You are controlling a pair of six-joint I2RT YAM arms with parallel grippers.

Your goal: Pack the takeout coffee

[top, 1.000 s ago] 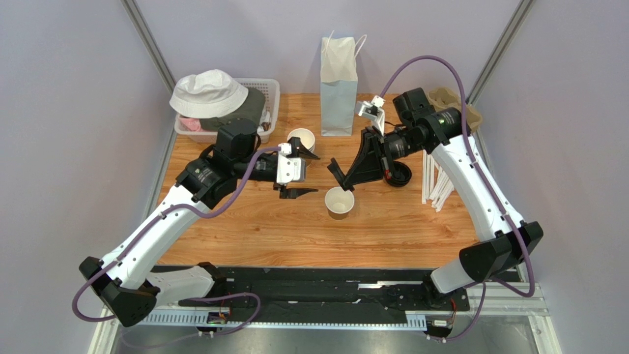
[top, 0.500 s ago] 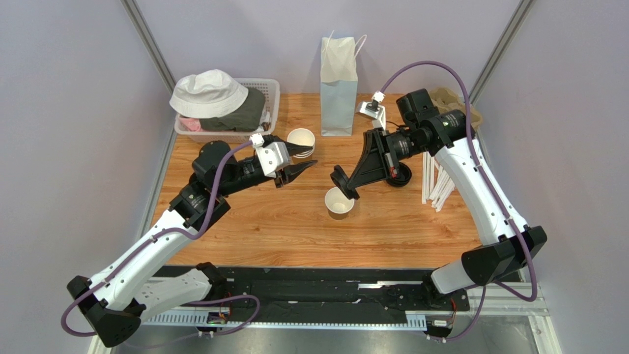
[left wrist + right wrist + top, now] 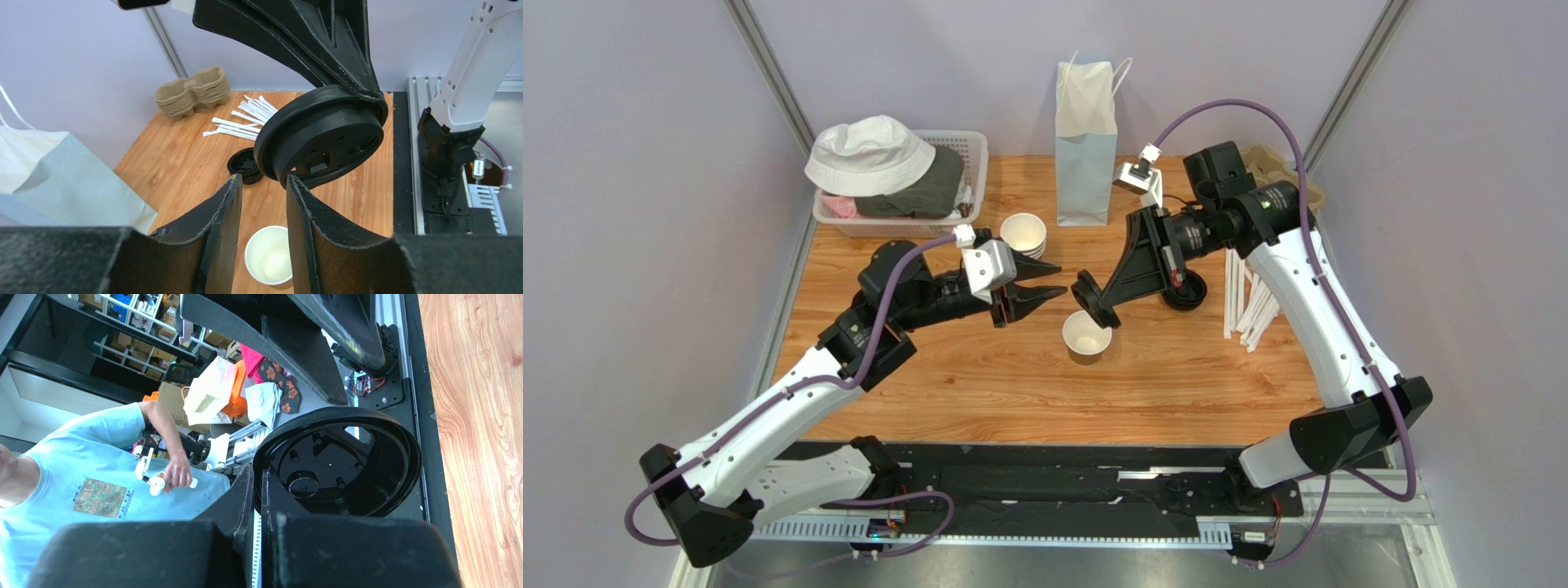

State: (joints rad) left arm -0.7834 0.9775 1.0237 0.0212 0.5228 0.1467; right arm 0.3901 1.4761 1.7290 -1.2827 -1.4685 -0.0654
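No writing, brand, number or sign can be read in any of the views. A rectangular print is seen on the chest of a light blue T-shirt (image 3: 101, 499) worn by a person in the background of the right wrist view, but any lettering in it is too small and blurred to be made out.

Wooden tabletop (image 3: 1185, 380): open paper cup (image 3: 1087, 336) stands in the middle, cup stack (image 3: 1024, 233) and white bag (image 3: 1086, 135) behind, basket (image 3: 976, 165) far left, and to the right a loose black lid (image 3: 245, 164), white sticks (image 3: 1249, 306) and pulp carriers (image 3: 193, 92).
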